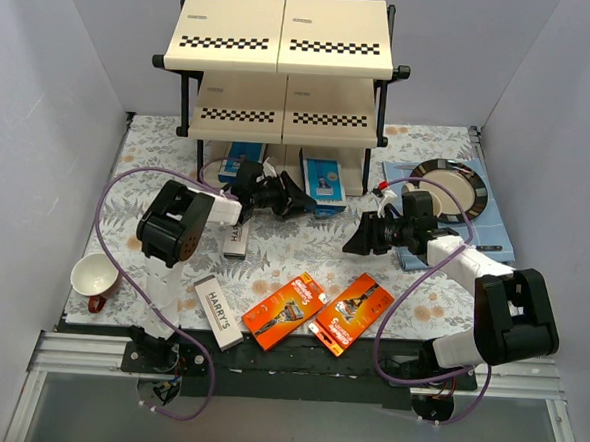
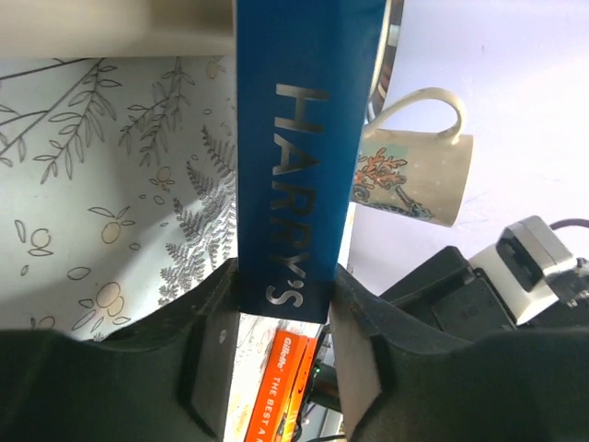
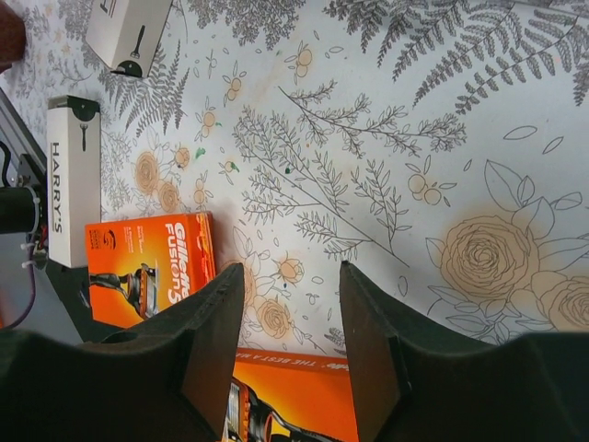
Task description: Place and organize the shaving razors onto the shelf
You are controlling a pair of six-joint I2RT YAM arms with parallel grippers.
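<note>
At far left a mug (image 1: 93,277) sits on the floral cloth (image 1: 303,252). The left gripper (image 2: 283,276) is clamped on a HARRY'S box (image 2: 294,138), blue face toward the wrist camera. From above, this box is the right-hand blue one under the shelf's lower board; whether it touches the cloth cannot be told. A second HARRY'S box (image 1: 217,311) lies by the front edge. The shelf (image 1: 282,25) stands at the back, a blue box (image 1: 241,161) and a second blue box (image 1: 324,178) under its lower board. An orange card (image 1: 284,311) and a second orange card (image 1: 352,313) lie side by side. The right gripper (image 3: 290,272) hangs above the cloth near them, fingers apart and empty. A plate (image 1: 447,185) sits far right.
</note>
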